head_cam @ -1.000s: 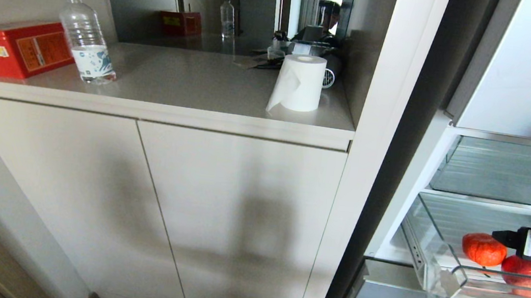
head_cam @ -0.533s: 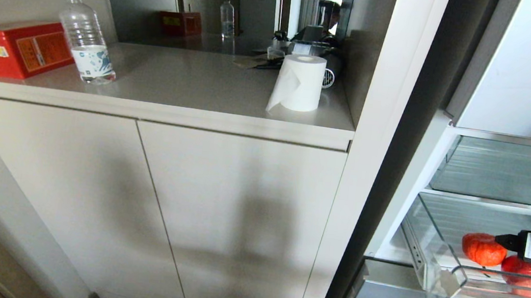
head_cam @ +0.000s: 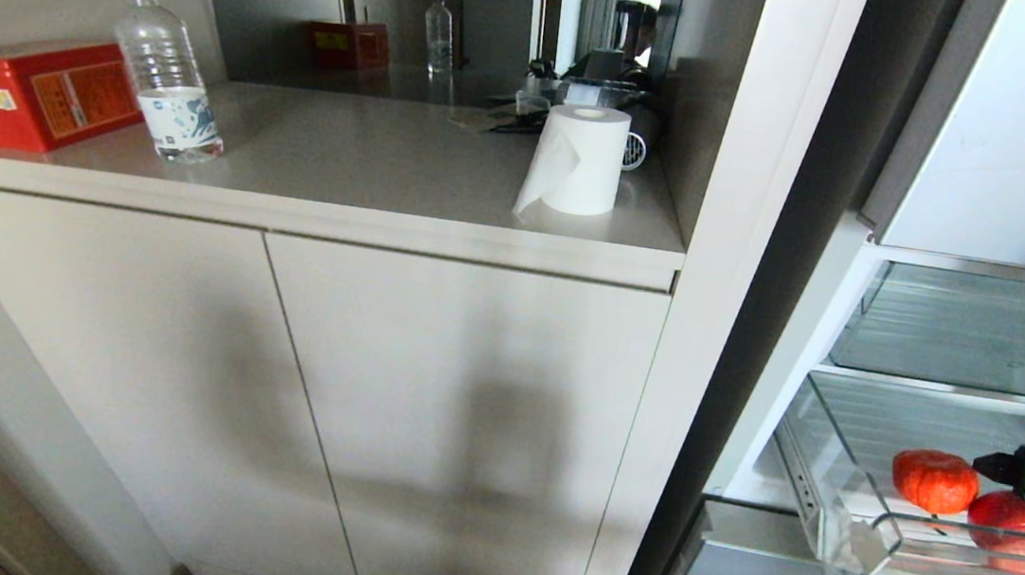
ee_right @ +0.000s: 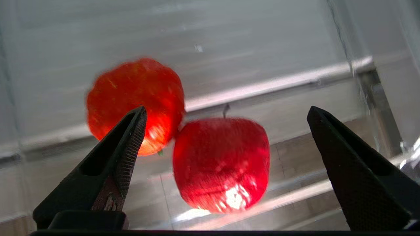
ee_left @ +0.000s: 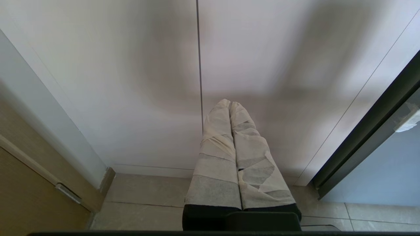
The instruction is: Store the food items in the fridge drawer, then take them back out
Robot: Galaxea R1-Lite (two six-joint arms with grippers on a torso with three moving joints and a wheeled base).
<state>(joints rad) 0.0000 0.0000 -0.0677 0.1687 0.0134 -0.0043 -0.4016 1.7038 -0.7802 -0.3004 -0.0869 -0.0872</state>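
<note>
The right tool (ee_right: 226, 113) is held spread wide, its two black ribbed fingers (ee_right: 126, 144) standing well apart with nothing gripped between them. In the right wrist view it is seen poised over the round red apple-like food with a short stem (ee_right: 220, 164), which lies in the gap between the fingers without being touched by either. Just beside the apple, apparently touching it, sits the ribbed orange-red pumpkin-like food (ee_right: 134, 98), partly hidden behind one finger. Both foods rest on the floor of the wide clear plastic fridge drawer (head_cam: 856, 552).

From the head view, the drawer is shown pulled out of the pale fridge, with the orange-red food (head_cam: 934, 480) to the left of the red one (head_cam: 1019, 524), and only the black tip of the right tool (head_cam: 1017, 469) is seen entering at the picture's right edge, above the red food. Only this view takes in the beige tabletop (head_cam: 374, 159), which carries a white paper roll (head_cam: 578, 159), a clear plastic water bottle (head_cam: 166, 72) and a red printed box (head_cam: 28, 92).

The left tool (ee_left: 229, 105) is shown only in the left wrist view, its white-taped fingers pressed together, empty, before pale cabinet doors (ee_left: 131, 82) above a tiled floor (ee_left: 144, 209).
</note>
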